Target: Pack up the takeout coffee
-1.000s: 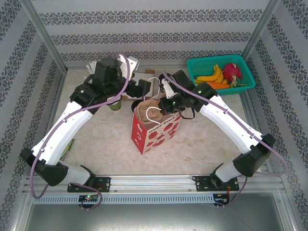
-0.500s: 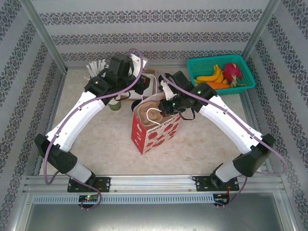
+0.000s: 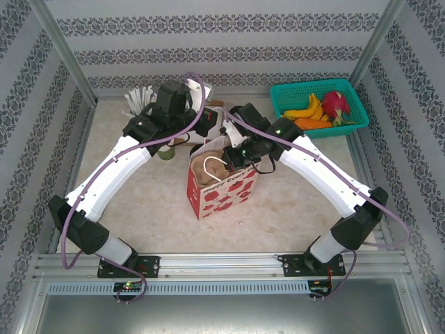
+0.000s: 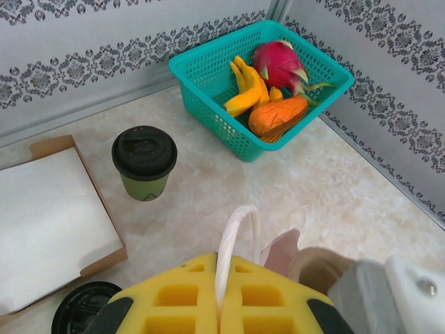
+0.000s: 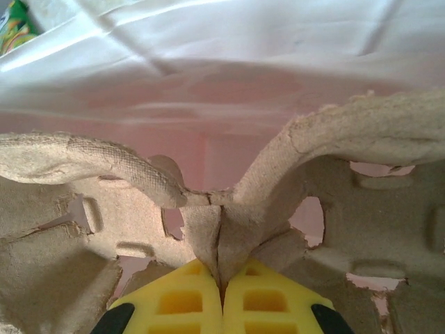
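A takeout coffee (image 4: 144, 161) with a black lid and green body stands upright on the table between a flat box and a teal basket. A second black lid (image 4: 83, 309) shows at the bottom left of the left wrist view. The red-and-white paper bag (image 3: 226, 191) stands open at mid-table. My left gripper (image 4: 221, 263) (image 3: 208, 129) is shut on the bag's white far handle (image 4: 236, 233). My right gripper (image 5: 221, 268) (image 3: 229, 154) reaches into the bag, shut on the middle ridge of a brown pulp cup carrier (image 5: 334, 139).
A teal basket (image 4: 208, 83) (image 3: 285, 94) of fruit sits at the back right. A cardboard box (image 4: 97, 202) lined with white paper lies behind the bag. A cup of white sticks (image 3: 139, 96) stands back left, and a small green cup (image 3: 165, 152) stands beside the left arm.
My left arm swung right to the bag and its gripper shut on the handle. The bag and the right gripper shifted slightly left.
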`<act>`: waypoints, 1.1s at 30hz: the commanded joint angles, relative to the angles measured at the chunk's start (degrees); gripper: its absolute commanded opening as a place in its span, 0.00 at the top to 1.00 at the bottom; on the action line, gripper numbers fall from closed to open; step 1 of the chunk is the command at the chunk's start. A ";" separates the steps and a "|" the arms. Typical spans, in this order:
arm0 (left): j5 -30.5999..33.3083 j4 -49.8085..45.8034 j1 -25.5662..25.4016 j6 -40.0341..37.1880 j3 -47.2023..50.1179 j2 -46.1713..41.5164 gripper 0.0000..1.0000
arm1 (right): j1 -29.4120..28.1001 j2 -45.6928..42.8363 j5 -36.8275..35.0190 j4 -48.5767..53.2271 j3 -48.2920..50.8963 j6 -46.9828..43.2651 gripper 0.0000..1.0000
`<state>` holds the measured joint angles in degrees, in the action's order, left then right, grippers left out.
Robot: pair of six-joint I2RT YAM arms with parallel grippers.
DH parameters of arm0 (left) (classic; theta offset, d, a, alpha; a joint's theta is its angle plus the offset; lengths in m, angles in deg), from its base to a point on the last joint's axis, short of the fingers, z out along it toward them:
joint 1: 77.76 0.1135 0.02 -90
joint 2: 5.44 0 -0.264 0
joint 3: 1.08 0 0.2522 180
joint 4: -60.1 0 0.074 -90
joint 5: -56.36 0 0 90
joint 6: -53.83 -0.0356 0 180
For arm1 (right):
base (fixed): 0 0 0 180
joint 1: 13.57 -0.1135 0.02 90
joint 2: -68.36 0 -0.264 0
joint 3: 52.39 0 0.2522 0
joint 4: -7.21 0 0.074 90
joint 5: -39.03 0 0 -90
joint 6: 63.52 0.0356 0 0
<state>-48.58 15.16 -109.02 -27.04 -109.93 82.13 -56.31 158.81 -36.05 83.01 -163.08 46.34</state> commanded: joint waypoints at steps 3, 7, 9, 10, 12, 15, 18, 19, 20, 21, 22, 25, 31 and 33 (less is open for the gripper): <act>1.33 2.92 0.32 3.05 0.52 -0.74 1.00 | -2.33 0.13 1.40 1.27 -1.66 -2.62 1.00; 1.56 3.74 0.32 3.53 1.65 -1.30 1.00 | -1.93 0.40 1.00 1.36 -0.80 -1.05 1.00; 2.63 3.70 0.41 3.71 1.97 -1.52 1.00 | -2.41 0.26 0.86 0.10 0.17 -1.07 1.00; 2.88 3.43 0.42 3.71 1.84 -1.46 1.00 | -2.91 0.09 1.14 -0.51 0.06 -1.64 1.00; 3.41 3.01 0.37 3.71 1.65 -1.35 1.00 | -4.19 -0.74 0.15 -1.54 -0.83 -3.01 1.00; 3.65 2.71 0.43 3.88 1.70 -1.13 1.00 | -5.35 -1.67 -2.79 -1.58 -2.16 -4.54 1.00; 3.86 2.53 0.42 4.01 1.92 -1.18 1.00 | -6.11 -2.76 -6.04 -1.57 -1.79 -5.53 1.00; 3.94 2.44 0.43 4.06 2.00 -1.28 1.00 | -6.21 -3.06 -7.25 -1.65 -1.45 -5.52 1.00; 4.03 2.43 0.50 4.14 2.08 -1.39 1.00 | -6.24 -3.38 -8.21 -1.74 -0.94 -5.41 1.00; 4.11 2.35 0.45 4.15 2.11 -1.52 1.00 | -6.21 -3.58 -8.52 -1.78 -0.50 -5.38 1.00; 4.32 2.35 0.50 4.06 2.27 -1.68 1.00 | -6.06 -3.62 -7.93 -1.76 -0.12 -5.23 1.00; 4.24 2.71 0.45 3.47 2.78 -2.47 1.00 | -4.68 -3.17 -4.01 -2.63 1.60 -3.30 1.00; 2.39 3.92 0.49 1.22 4.63 -4.16 1.00 | -1.42 -1.77 -2.86 -1.38 1.77 1.26 1.00; 1.87 4.17 0.49 0.40 5.02 -4.59 1.00 | -1.04 -0.24 -3.84 1.44 0.02 1.83 1.00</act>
<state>-45.63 16.47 -108.87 -24.57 -105.66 79.70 -57.88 156.76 -39.94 81.22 -161.26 45.86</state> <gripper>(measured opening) 0.058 0.067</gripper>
